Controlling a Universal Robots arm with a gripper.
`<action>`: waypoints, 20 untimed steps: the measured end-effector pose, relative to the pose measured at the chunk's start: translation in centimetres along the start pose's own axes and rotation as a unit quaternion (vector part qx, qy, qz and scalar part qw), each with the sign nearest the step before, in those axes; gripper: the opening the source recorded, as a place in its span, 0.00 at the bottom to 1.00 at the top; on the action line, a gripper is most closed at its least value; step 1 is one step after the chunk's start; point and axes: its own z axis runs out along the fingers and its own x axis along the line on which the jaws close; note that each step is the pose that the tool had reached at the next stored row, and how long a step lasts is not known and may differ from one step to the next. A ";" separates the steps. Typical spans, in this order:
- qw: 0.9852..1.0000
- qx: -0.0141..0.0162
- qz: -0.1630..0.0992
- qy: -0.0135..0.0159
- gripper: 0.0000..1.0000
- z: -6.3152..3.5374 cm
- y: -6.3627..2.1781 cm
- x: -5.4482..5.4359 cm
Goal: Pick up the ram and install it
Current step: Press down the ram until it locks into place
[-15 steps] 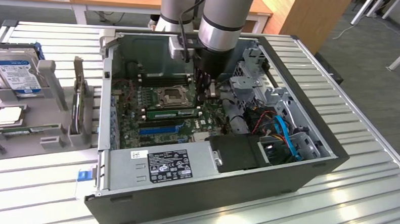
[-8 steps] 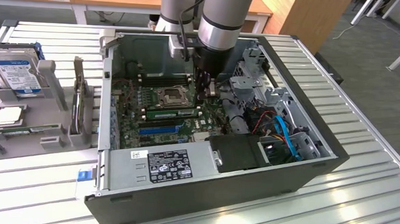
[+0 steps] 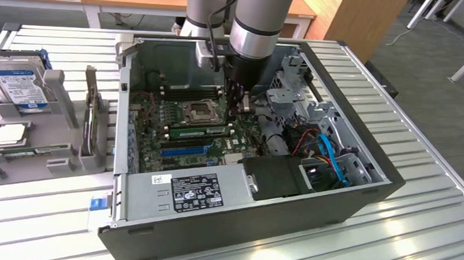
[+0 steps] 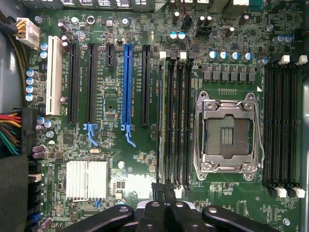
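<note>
Already seated, the ram [image 4: 163, 121] stood on edge in the slot nearest the blue expansion slot [image 4: 127, 82], within the bank of dark memory slots beside the empty processor socket [image 4: 228, 137]. In the exterior view it showed as a slim green strip [image 3: 197, 130] lying across the motherboard [image 3: 157, 141], just below the square socket [image 3: 197, 111]. The claw [image 4: 164, 191] hung directly over one end of that stick, its black fingers pressed together with no gap between them, their tips right at the stick's end; whether they touched it could not be told. In the exterior view the claw [image 3: 237, 104] reached down from the grey, tube-shaped arm [image 3: 257, 19] into the open computer case [image 3: 370, 189], beside the socket.

The motherboard was a dark green, densely printed sheet studded with small silver-topped capacitors, a ribbed silver heatsink [image 4: 87, 180] and long black slots. The socket had a shiny metal frame around a gold-speckled centre. The case was dark grey sheet metal resting on a counter [image 3: 415, 232] of ribbed silvery slats. At the exterior view's left, a grey holder [image 3: 28, 127] carried a blue-and-silver hard drive [image 3: 16, 84] standing upright.
</note>
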 end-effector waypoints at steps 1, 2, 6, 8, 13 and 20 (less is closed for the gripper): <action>1.000 0.000 0.000 0.000 0.10 0.00 0.00 0.0; 1.000 0.000 0.000 0.000 0.10 0.01 0.00 0.0; 1.000 0.000 0.000 0.000 0.10 0.14 0.00 0.0; 1.000 0.000 0.000 0.000 0.10 0.19 0.00 0.0; 1.000 0.000 0.000 0.000 0.10 0.46 -0.01 0.0; 1.000 0.000 0.000 0.000 0.10 0.65 -0.01 0.0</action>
